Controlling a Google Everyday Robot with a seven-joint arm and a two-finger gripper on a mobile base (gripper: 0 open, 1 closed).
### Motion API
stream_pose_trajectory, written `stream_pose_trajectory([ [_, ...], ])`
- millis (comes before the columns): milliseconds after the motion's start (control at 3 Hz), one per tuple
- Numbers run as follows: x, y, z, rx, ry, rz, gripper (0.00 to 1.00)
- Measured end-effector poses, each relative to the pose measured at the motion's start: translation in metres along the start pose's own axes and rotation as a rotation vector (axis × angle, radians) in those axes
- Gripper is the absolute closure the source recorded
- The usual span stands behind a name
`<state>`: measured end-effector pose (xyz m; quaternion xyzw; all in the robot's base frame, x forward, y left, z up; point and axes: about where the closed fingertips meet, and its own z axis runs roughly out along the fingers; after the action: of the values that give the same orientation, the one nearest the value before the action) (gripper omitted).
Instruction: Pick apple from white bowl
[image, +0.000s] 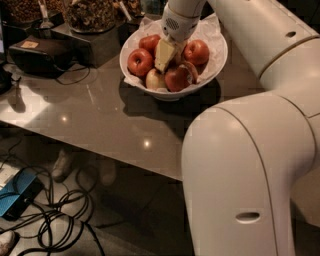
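The white bowl (212, 70) lined with crinkled white paper stands at the back of the grey table and holds several apples. My gripper (177, 64) reaches down into it from above and is closing. One pale finger (164, 54) stands left of a red, streaked apple (175, 80), and the other is above and behind that apple. No sticker shows on that apple. Plain red apples lie at the left (140, 61), back (150, 42) and right (196, 51). A pale yellow-green apple (154, 79) lies at the front left.
My large white arm (250, 165) fills the right foreground. A dark box (40, 55) and jars of snacks (90, 12) stand at the table's back left. Cables (55, 220) and a blue device (17, 192) lie on the floor below the table edge.
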<state>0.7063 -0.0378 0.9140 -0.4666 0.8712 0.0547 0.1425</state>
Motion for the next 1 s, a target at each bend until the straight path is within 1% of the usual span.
stream_pose_trajectory([
  [333, 0.001, 0.002, -0.020, -0.006, -0.053, -0.010, 1.00],
  [667, 0.007, 0.011, -0.056, -0.039, -0.142, -0.027, 1.00],
  [1000, 0.012, 0.026, -0.091, -0.075, -0.208, -0.075, 1.00],
])
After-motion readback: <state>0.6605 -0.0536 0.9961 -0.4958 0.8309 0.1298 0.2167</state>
